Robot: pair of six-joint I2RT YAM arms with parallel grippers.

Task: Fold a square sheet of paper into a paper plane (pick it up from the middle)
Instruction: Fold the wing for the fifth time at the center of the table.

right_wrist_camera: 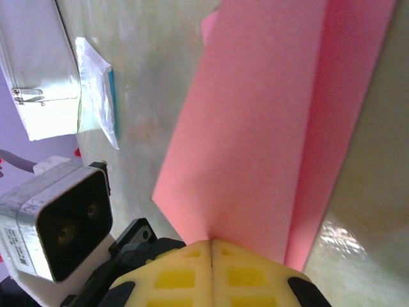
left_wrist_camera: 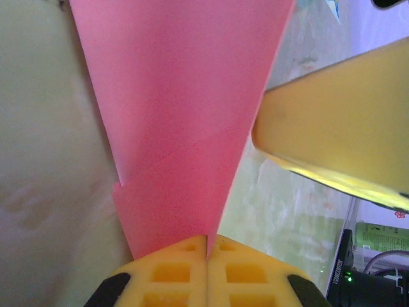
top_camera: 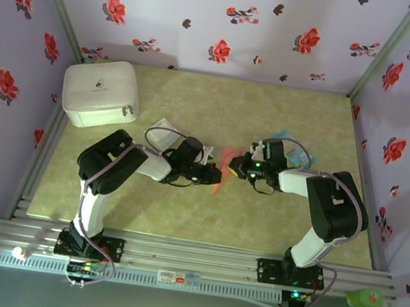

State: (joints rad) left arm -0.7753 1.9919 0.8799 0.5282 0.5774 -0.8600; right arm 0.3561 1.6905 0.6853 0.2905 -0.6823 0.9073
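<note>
My top camera looks down on the table [top_camera: 181, 212] from behind the arms. Both wrist cameras sit close on the folded paper [left_wrist_camera: 185, 115].

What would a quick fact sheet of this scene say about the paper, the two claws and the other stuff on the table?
Paper: pink paper, folded into overlapping layers, held between both grippers
Left gripper: shut on the paper's narrow end
Right gripper: shut on the paper's other side
Table: white box at far left corner, pale packet near it
</note>
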